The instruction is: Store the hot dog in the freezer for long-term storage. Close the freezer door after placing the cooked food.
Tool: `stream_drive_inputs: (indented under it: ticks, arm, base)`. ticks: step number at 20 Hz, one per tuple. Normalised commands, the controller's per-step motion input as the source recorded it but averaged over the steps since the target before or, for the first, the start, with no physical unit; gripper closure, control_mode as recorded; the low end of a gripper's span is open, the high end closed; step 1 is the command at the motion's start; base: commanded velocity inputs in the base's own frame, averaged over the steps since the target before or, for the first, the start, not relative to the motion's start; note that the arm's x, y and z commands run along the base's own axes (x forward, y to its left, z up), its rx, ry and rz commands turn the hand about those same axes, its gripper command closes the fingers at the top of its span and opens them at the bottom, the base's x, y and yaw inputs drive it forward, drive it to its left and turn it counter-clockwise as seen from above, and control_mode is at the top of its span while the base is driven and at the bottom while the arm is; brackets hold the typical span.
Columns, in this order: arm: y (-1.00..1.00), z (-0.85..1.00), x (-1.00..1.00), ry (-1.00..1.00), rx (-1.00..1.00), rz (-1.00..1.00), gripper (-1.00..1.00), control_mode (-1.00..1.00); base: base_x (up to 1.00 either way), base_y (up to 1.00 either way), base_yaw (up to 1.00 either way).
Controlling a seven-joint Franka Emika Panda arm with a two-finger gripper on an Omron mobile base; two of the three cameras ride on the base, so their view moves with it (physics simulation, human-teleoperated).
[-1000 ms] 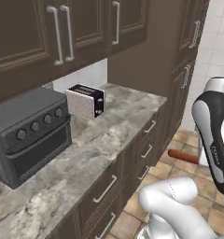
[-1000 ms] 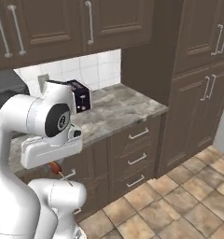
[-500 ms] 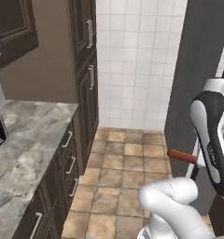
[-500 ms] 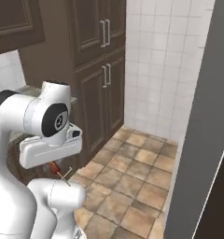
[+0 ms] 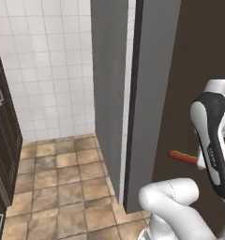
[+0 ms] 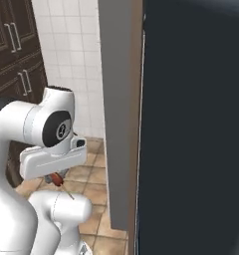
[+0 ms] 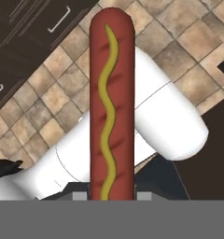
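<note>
Our hand (image 7: 112, 198) is closed tight on the slender reddish-brown hot dog (image 7: 111, 102), which rises straight out from between the fingertips in the hand view, a wavy yellow mustard line running along it. In the left base view the same sausage (image 5: 182, 157) pokes out sideways from behind our white arm, carried in the air above the tan tiled floor (image 5: 63, 183). Beyond it stands a tall grey slab (image 5: 112, 84) with a white edge, and beside that a dark slate-blue panel (image 6: 196, 124) that fills the right-hand part of the right base view; we judge these to be the refrigerator's side and front, though we cannot tell from here which half is the freezer or whether its door is open. Dark brown wooden cabinets (image 6: 14, 55) stand by the white tiled wall (image 5: 53, 65). So the pick-up is done; reaching the freezer, placing the hot dog on a shelf and closing the door all remain.
</note>
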Motion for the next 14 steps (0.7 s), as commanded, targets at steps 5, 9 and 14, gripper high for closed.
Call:
stream_drive_inputs:
  ticks: [5, 9, 14]
  arm:
    - [0.0, 0.0, 0.0, 0.0, 0.0, 0.0, 1.0, 1.0]
    - [0.0, 0.0, 0.0, 0.0, 0.0, 0.0, 1.0, 1.0]
    - [0.0, 0.0, 0.0, 0.0, 0.0, 0.0, 1.0, 1.0]
  base:
    - [-0.09, -0.57, -0.44]
    - [-0.09, -0.41, -0.33]
    - [-0.01, -0.05, -0.23]
